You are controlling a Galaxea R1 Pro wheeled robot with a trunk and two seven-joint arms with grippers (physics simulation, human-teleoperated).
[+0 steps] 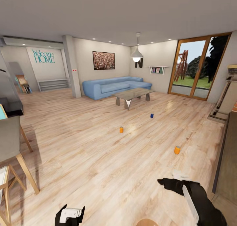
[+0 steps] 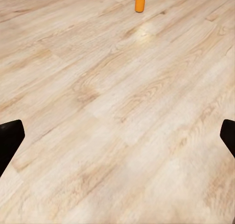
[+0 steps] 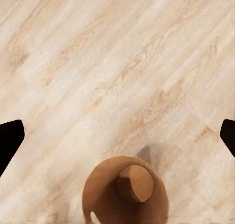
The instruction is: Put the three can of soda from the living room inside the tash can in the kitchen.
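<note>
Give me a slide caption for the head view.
Three soda cans, two orange and one blue, stand scattered on the living-room floor.

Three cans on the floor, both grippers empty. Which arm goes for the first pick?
Probably the right. The nearest orange can stands on the floor just ahead of the right gripper, on that side. The left gripper sits low and farther off, facing the middle orange can. Both grippers are open.

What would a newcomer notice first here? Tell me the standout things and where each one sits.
Three soda cans stand apart on the bare wood floor: an orange can mid-room, a dark blue can beyond it near the glass coffee table, and another orange can nearer on the right. Behind them, a light-blue corner sofa lines the far wall. The trash can's coppery-brown inside gapes below the right gripper.
</note>
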